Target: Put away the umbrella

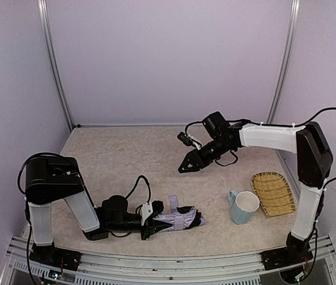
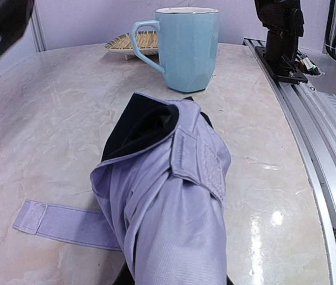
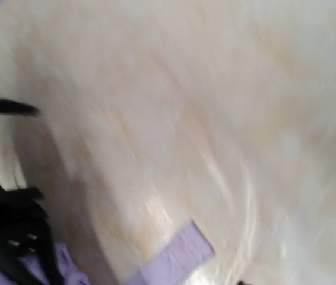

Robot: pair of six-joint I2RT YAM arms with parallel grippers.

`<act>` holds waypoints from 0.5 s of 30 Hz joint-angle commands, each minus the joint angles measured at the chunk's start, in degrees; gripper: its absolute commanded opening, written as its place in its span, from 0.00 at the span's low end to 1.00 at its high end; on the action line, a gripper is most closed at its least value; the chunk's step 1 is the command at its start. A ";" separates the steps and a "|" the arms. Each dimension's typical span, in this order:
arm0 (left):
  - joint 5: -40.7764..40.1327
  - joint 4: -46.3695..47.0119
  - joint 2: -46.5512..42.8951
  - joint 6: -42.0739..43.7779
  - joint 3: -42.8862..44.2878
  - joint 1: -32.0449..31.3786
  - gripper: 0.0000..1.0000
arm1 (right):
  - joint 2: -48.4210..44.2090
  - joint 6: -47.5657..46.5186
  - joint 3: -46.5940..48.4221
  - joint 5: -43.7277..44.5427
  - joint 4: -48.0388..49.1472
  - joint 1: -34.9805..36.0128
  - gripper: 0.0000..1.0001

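Observation:
The umbrella [image 1: 180, 218] lies folded near the table's front edge, lavender-grey fabric bunched with black lining at its far end. Its loose strap [image 1: 173, 202] lies flat on the table beside it. My left gripper [image 1: 149, 221] is low on the table and shut on the umbrella's near end. In the left wrist view the umbrella [image 2: 174, 196] fills the lower frame and hides my fingers, with the strap [image 2: 61, 222] to its left. My right gripper [image 1: 184, 168] hangs in the air over the table's middle, jaws part open and empty. The right wrist view is blurred and shows the strap [image 3: 174, 258].
A light blue mug [image 1: 243, 206] stands right of the umbrella, also in the left wrist view [image 2: 189, 47]. A woven bamboo tray [image 1: 273, 193] lies at the right side. The right arm's base [image 2: 281, 35] stands by the metal rail. Walls close in three sides.

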 commanded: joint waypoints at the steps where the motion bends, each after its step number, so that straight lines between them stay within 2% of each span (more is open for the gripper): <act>1: -0.94 -18.64 3.75 3.13 -3.62 -1.73 0.00 | 6.67 4.85 -0.24 -1.09 -5.48 0.85 0.49; 9: -0.58 -18.18 3.69 3.40 -3.62 -2.25 0.00 | 14.14 6.14 -3.42 -3.07 -3.79 1.68 0.53; 15: -0.23 -17.92 3.98 3.16 -3.71 -2.25 0.00 | 16.99 7.99 -4.78 -9.00 -0.16 5.38 0.53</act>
